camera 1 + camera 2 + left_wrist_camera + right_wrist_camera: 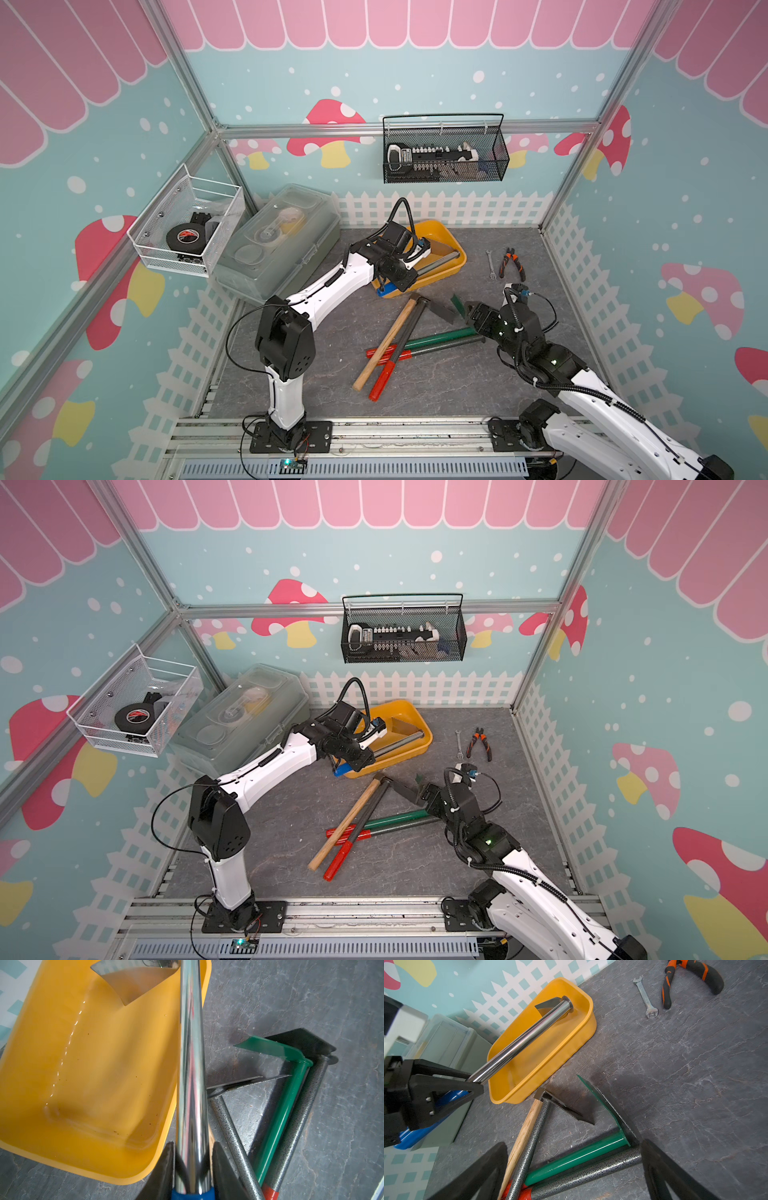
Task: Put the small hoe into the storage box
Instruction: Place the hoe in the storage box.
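Yellow plastic tray (83, 1064): blade end of shiny metal hoe (191, 1064) inside.
Left gripper (194, 1147): clamped on hoe's shaft, tray just ahead.
Right gripper (574, 1145): wide apart, holding nothing.

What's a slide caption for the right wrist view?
Left claw grips the small hoe, blade end inside the yellow storage box; right claw open over the green hoe.
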Robot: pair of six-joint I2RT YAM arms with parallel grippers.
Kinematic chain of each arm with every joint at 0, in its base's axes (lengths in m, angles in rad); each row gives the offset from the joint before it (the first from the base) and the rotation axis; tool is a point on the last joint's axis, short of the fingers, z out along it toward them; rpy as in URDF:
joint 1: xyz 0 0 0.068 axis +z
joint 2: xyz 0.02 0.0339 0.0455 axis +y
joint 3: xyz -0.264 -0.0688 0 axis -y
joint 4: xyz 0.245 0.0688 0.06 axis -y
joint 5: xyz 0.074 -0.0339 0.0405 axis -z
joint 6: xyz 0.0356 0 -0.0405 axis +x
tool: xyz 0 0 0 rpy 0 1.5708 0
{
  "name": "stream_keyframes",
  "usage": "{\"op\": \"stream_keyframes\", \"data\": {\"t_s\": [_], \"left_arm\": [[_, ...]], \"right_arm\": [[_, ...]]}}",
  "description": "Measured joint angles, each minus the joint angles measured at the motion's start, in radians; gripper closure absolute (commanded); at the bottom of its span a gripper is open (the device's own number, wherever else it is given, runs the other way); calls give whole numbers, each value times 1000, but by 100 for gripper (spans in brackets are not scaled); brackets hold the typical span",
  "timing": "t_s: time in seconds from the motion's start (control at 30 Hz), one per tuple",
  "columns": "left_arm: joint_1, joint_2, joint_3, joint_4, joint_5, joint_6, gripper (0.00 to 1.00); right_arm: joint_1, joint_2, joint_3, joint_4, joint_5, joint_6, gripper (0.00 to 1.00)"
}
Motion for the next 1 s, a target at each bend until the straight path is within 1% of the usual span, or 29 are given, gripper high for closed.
{"op": "stream_keyframes", "data": {"t_s": [0.23, 0.37, 0.53, 0.7, 1.0], "left_arm": [[15, 65, 32, 15, -9, 37, 100], [18, 80, 33, 37, -17, 67, 100], [33, 89, 37, 68, -23, 126, 100], [43, 129, 61, 100, -38, 174, 100], [46, 150, 37, 181, -58, 222, 100]], "right_arm": [[-7, -10, -10, 0, -10, 0, 1], [-12, -14, -12, 0, -14, 0, 1], [-14, -15, -18, 0, -22, 0, 1], [-24, -18, -18, 0, -31, 0, 1], [-26, -27, -31, 0, -35, 1, 1]]}}
